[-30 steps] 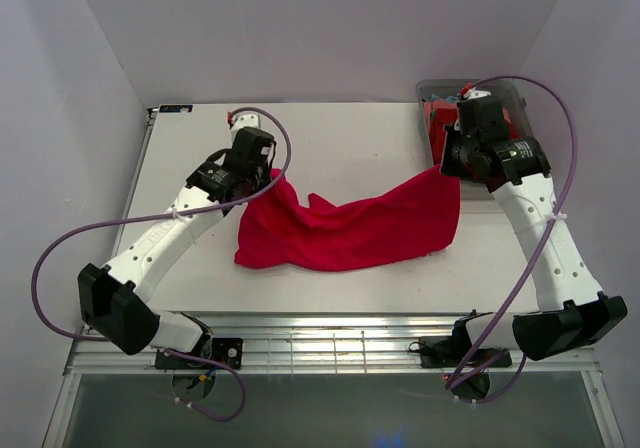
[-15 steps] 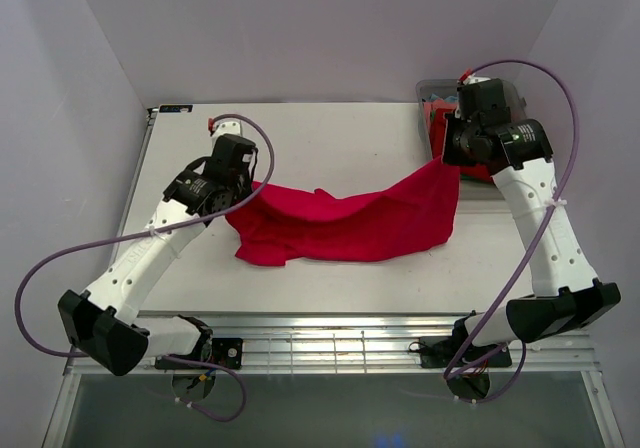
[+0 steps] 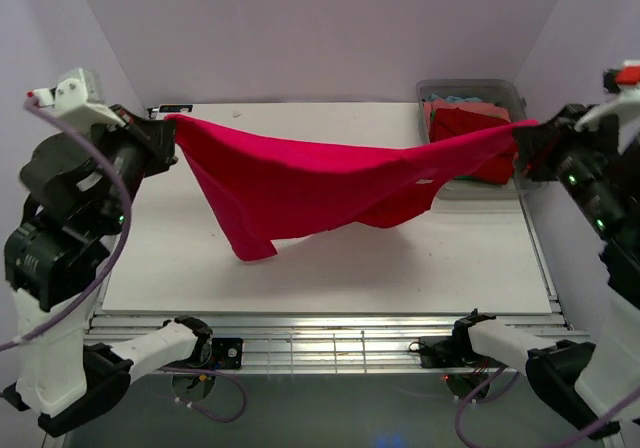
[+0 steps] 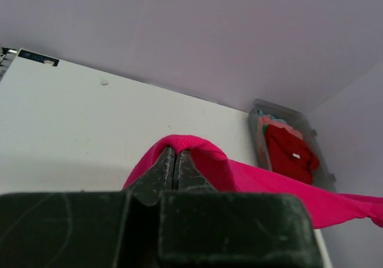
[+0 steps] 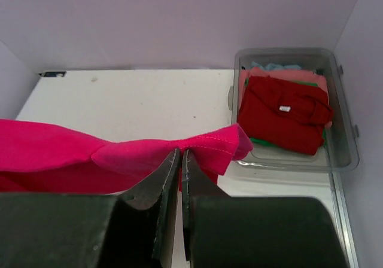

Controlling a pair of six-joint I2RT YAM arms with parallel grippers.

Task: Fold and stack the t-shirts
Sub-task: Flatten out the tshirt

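A crimson t-shirt [image 3: 310, 183] hangs stretched in the air above the white table [image 3: 330, 278], held by two corners. My left gripper [image 3: 172, 128] is high at the left, shut on one corner of the shirt [image 4: 197, 151]. High at the right, my right gripper [image 3: 520, 140] is shut on the other corner [image 5: 209, 145]. The cloth sags in the middle, and a loose flap [image 3: 250, 243] droops toward the table. Several more folded t-shirts, a dark red one [image 5: 284, 112] on top, lie in the clear bin.
The clear plastic bin [image 3: 505, 90] stands at the table's back right corner, under the right gripper's end of the cloth. Purple walls close the table in on three sides. A metal rail [image 3: 320, 343] runs along the near edge.
Both arms rose and swung outward. The shirt, already partly lifted a second ago, now hangs taut in the air between the two grippers.
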